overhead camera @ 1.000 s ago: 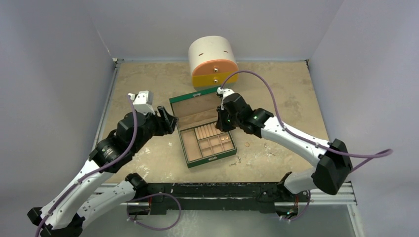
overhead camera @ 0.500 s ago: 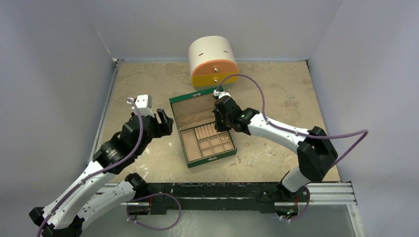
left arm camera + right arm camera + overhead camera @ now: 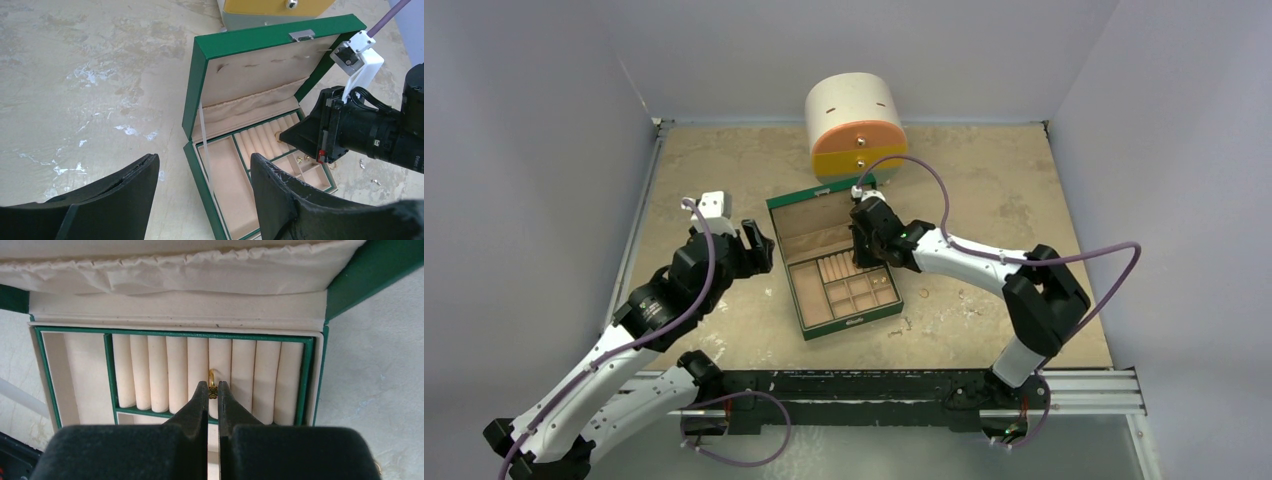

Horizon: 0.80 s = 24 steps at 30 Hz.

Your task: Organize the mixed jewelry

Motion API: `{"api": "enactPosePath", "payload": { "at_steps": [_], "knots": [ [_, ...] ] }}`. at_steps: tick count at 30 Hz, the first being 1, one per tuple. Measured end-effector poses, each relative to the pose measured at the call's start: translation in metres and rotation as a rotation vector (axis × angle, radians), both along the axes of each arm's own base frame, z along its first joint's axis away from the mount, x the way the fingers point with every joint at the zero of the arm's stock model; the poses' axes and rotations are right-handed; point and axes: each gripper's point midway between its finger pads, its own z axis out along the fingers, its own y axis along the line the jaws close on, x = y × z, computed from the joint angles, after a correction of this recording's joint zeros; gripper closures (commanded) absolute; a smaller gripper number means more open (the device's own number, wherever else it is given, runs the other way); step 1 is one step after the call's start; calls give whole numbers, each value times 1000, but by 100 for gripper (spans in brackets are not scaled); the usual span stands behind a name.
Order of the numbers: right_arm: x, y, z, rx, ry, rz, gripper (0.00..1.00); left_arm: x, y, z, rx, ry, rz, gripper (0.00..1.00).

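The green box [image 3: 849, 325] lies open mid-table, with tan compartments. My right gripper [image 3: 864, 258] hangs over its ring rolls. In the right wrist view my right gripper [image 3: 213, 388] is shut, and its tips pinch a small gold ring [image 3: 212, 377] with a clover charm, standing in a slot between two rolls. The left wrist view shows the same ring [image 3: 278, 134] at the right fingertips. Small gold pieces [image 3: 300, 159] lie in a small compartment. My left gripper [image 3: 759, 245] is open and empty, left of the box; its fingers [image 3: 130, 195] frame the box's left edge.
The round cream-orange-yellow drawer chest [image 3: 854, 125] stands behind the box. Loose little metallic bits [image 3: 924, 293] lie on the table right of the box, and they also show in the left wrist view [image 3: 375, 181]. The box lid [image 3: 240, 75] stands up at the back.
My right gripper has moved down over the ring rolls, and its elbow has swung in. My left arm drew back slightly, then held still.
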Motion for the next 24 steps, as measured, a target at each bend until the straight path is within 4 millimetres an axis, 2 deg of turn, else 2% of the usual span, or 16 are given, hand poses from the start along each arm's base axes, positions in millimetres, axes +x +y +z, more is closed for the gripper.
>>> {"api": "enactPosePath", "payload": {
  "at_steps": [7, 17, 24],
  "knots": [
    [4, 5, -12, 3, 9, -10, 100, 1, 1, -1, 5, 2, 6, 33],
    [4, 9, -12, 25, 18, -20, 100, 1, 0, -2, 8, 4, 6, 33],
    [3, 10, -10, 38, 22, -24, 78, 2, 0, -2, 10, 6, 6, 33]
  ]
}}
